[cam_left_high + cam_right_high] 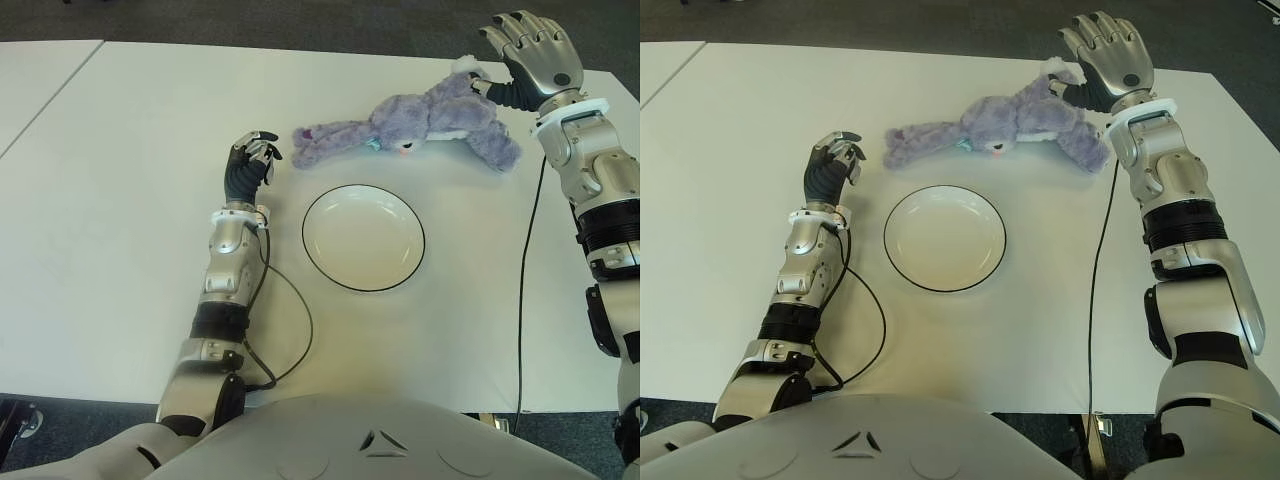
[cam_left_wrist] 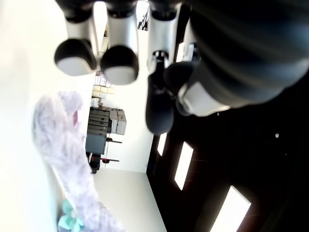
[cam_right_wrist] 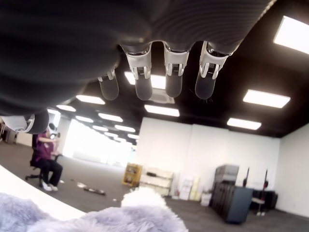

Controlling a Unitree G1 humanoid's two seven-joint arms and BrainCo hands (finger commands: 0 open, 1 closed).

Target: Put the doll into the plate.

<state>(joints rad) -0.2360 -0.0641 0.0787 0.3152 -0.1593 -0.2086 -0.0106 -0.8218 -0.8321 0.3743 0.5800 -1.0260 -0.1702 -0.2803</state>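
Note:
A purple plush doll (image 1: 420,125) lies stretched out on the white table (image 1: 120,200), just beyond the white, dark-rimmed plate (image 1: 363,240). The plate holds nothing. My right hand (image 1: 505,55) hovers at the doll's far right end with its fingers spread, its thumb close to the doll's white paw. The right wrist view shows straight fingers (image 3: 173,79) above the doll's fur (image 3: 135,210), with nothing grasped. My left hand (image 1: 258,148) shows left of the doll's ears and the plate, loosely relaxed and holding nothing. The doll (image 2: 63,145) is also in the left wrist view.
A black cable (image 1: 298,320) loops on the table by my left forearm, and another cable (image 1: 522,280) runs along my right arm. A second table (image 1: 40,70) adjoins on the left. A seated person (image 3: 46,162) is far off in the room.

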